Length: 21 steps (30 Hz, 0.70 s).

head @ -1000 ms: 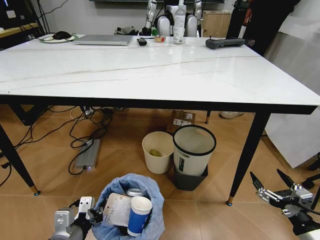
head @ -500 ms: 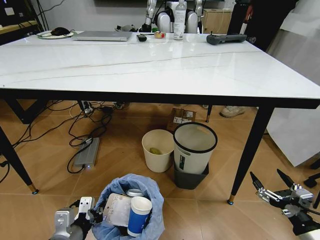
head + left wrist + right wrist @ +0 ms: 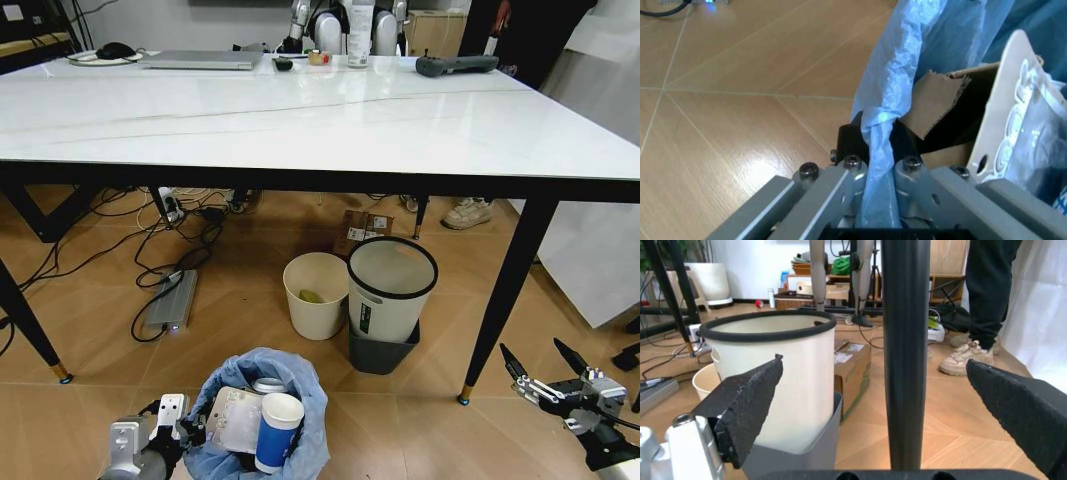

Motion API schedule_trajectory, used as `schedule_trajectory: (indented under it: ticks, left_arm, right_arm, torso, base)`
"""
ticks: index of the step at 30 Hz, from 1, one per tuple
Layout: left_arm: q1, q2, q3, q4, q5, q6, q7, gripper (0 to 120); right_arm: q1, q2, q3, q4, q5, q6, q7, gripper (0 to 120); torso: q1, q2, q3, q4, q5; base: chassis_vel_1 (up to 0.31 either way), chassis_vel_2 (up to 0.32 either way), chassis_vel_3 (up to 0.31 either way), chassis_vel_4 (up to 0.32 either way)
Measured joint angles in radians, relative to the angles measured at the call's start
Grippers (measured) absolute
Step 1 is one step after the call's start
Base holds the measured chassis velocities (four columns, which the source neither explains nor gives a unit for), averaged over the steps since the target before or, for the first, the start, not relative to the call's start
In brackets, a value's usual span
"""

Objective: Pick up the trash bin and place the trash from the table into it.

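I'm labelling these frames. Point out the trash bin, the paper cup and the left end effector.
trash bin (image 3: 305, 375), head view, blue bag rim.
paper cup (image 3: 279, 428), head view, side wall.
left end effector (image 3: 880, 170), left wrist view, between fingertips.

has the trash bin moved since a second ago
No. The trash bin sits the same against the left tool shut on its bag; the table shifted because the camera moved.

Light-blue bag lines the trash bin (image 3: 300, 385); table (image 3: 300, 120) white, thin-veined.
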Motion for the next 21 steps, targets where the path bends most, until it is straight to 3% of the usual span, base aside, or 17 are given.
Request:
schedule_trajectory:
  ticks: [21]
  left_arm:
    - [-0.004,0.002,-0.003,0.002,0.003,-0.006,0.002,0]
  right_arm:
    - [0.000,0.000,0.000,0.000,0.000,0.000,0.000,100]
  torso:
    - [0.000,0.007,0.000,0.0000,0.0000]
  base:
    - [0.000,0.000,0.000,0.000]
